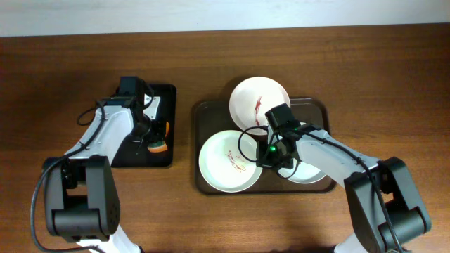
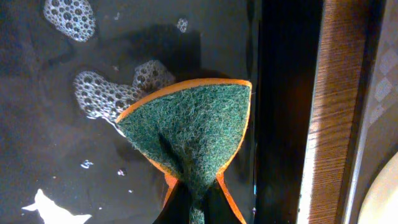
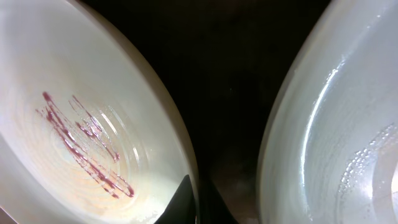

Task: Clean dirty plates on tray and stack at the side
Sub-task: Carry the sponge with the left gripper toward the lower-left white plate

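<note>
A brown tray (image 1: 204,112) holds three white plates. The front left plate (image 1: 221,165) and the back plate (image 1: 260,98) carry red smears. The right plate (image 1: 313,176) is mostly under my right arm and looks wet and unsmeared in the right wrist view (image 3: 336,124). My right gripper (image 1: 269,153) is shut on the right rim of the front left plate (image 3: 74,81), one finger inside and one outside (image 3: 200,202). My left gripper (image 1: 151,137) is shut on a folded green and orange sponge (image 2: 193,134), held over the black tray (image 1: 165,98).
The black tray (image 2: 62,155) is wet, with patches of soap foam (image 2: 93,93). It sits left of the brown tray, with a strip of wooden table (image 2: 329,124) between them. The brown tray's dark floor (image 3: 230,74) shows between the two front plates.
</note>
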Action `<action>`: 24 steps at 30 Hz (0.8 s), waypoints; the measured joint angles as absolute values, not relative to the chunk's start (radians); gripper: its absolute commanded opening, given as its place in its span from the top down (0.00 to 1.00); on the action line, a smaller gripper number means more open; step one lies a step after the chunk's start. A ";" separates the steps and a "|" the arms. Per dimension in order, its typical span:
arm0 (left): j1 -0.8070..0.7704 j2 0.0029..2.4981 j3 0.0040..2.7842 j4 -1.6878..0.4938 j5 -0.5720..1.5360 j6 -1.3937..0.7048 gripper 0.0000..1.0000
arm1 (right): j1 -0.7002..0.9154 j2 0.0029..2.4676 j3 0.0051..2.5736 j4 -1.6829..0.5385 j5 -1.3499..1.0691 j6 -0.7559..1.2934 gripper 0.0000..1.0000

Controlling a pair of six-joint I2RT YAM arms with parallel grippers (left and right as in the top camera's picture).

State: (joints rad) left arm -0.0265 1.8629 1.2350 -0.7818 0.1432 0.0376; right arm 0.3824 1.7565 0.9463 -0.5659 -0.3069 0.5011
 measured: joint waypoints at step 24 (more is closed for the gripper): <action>-0.183 1.869 1.235 -0.856 0.142 0.038 1.00 | 0.382 1.757 0.946 -0.565 -0.307 0.502 0.96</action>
State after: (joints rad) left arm -0.1829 1.8687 1.2354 -0.8562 0.1425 0.0376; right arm 0.3824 1.7565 0.9463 -0.5648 -0.3073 0.5018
